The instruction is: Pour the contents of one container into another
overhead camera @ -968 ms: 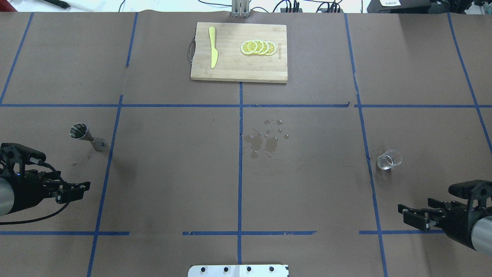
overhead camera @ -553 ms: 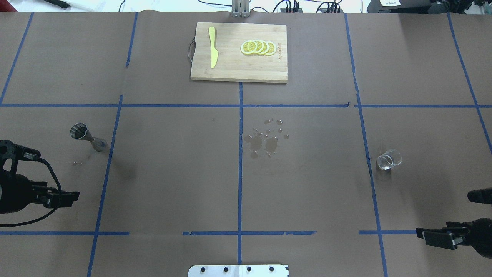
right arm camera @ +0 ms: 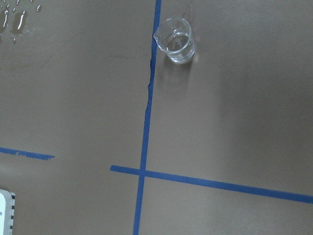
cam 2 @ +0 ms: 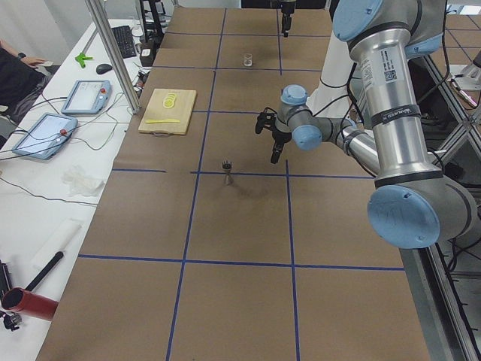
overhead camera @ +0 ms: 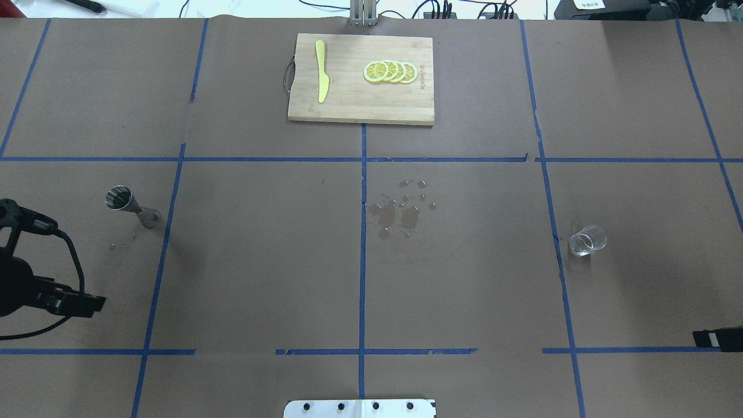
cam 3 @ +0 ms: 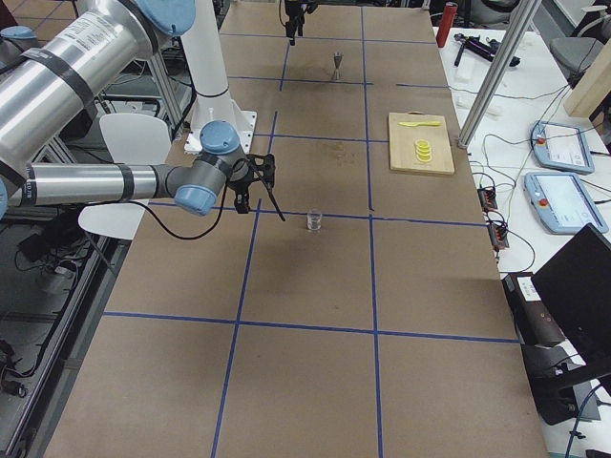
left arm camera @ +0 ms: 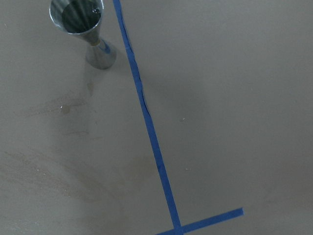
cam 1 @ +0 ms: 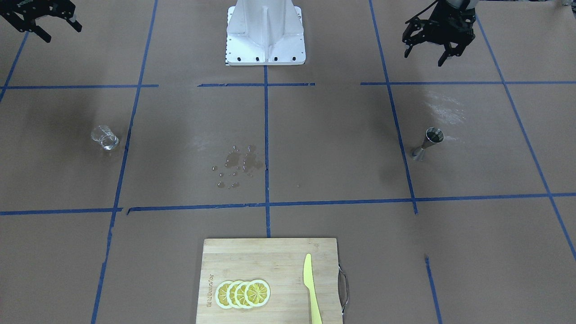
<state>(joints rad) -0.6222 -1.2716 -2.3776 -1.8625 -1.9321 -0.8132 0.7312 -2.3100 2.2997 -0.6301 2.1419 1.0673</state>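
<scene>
The glass [cam 1: 104, 137] stands upright on the right half of the counter [cam 1: 333, 135], forward of the right gripper [cam 1: 60, 29] — the nearer one, jaws spread, empty. The jigger [cam 1: 427, 144] stands well apart on the left, ahead of the left gripper [cam 1: 429, 49], likewise spread and empty.

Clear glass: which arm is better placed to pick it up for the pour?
Right. The clear glass stands on the robot's right side, nearer the open right gripper. The left gripper, also open, hangs far across on the other side, near the jigger.
</scene>
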